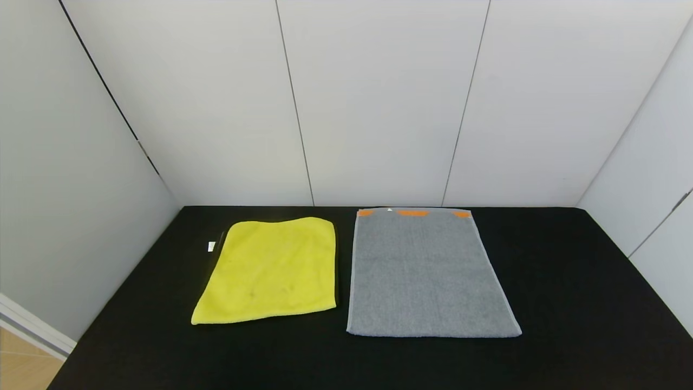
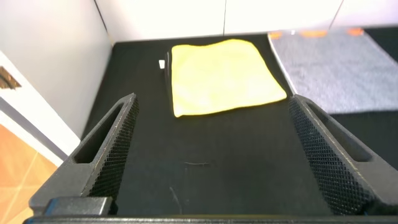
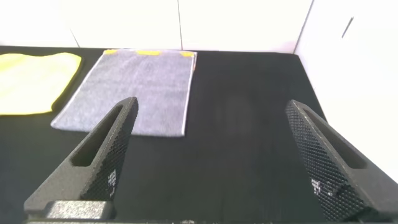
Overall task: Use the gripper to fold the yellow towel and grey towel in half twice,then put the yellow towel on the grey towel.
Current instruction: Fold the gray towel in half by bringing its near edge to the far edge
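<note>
The yellow towel (image 1: 270,271) lies flat and unfolded on the black table, left of centre, with a small white tag (image 1: 211,246) at its far left corner. Beside it on the right, the larger grey towel (image 1: 427,273) also lies flat, its orange marks (image 1: 412,213) at the far end. Neither arm shows in the head view. My left gripper (image 2: 212,106) hovers open over bare table short of the yellow towel (image 2: 224,74). My right gripper (image 3: 212,112) is open too, back from the grey towel (image 3: 134,87) and to its right.
White panel walls close the table (image 1: 568,303) at the back and on both sides. Bare black surface lies in front of both towels and to the right of the grey one. The table's left front corner drops to a wooden floor (image 1: 21,363).
</note>
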Robot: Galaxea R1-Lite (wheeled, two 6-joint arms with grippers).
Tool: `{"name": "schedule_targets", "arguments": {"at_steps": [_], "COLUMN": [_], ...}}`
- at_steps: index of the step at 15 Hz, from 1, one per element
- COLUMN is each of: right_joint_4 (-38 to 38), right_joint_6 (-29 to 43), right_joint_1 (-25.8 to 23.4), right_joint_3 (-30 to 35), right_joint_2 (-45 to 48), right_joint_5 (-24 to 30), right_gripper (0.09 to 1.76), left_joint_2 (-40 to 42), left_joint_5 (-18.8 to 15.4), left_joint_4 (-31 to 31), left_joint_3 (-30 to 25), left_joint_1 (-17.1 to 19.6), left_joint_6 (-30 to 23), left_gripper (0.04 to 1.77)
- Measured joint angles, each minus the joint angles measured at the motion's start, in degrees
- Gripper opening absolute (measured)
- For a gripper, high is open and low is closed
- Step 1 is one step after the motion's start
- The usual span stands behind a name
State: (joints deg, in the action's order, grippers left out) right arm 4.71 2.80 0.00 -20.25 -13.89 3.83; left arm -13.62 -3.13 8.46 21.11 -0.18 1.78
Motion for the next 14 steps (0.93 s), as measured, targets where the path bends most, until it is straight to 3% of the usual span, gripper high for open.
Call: {"name": "schedule_targets", "arguments": {"at_steps": [5, 9, 14], "right_joint_4": [0.5, 0.3, -0.3], "right_joint_6": [0.0, 0.0, 0.2], "right_joint_1": [1.3, 5.9, 8.5], "right_joint_3": [-12.1, -17.7, -22.1], "right_joint_2": [-22.2, -40.2, -59.3], "right_joint_5": [2.5, 3.8, 4.3], "right_gripper": [1.71, 1.71, 1.71], "left_joint_2": [-25.7, -45.2, -65.4], "left_joint_5": [-1.9, -1.3, 2.6], "left_joint_4": [0.8, 0.4, -1.4], "left_joint_3": [13.5, 22.0, 29.6], "left_joint_1": [-3.0, -11.4, -22.5], "left_joint_6": [4.6, 5.6, 5.0], "left_gripper": [1.72, 1.72, 1.72]}}
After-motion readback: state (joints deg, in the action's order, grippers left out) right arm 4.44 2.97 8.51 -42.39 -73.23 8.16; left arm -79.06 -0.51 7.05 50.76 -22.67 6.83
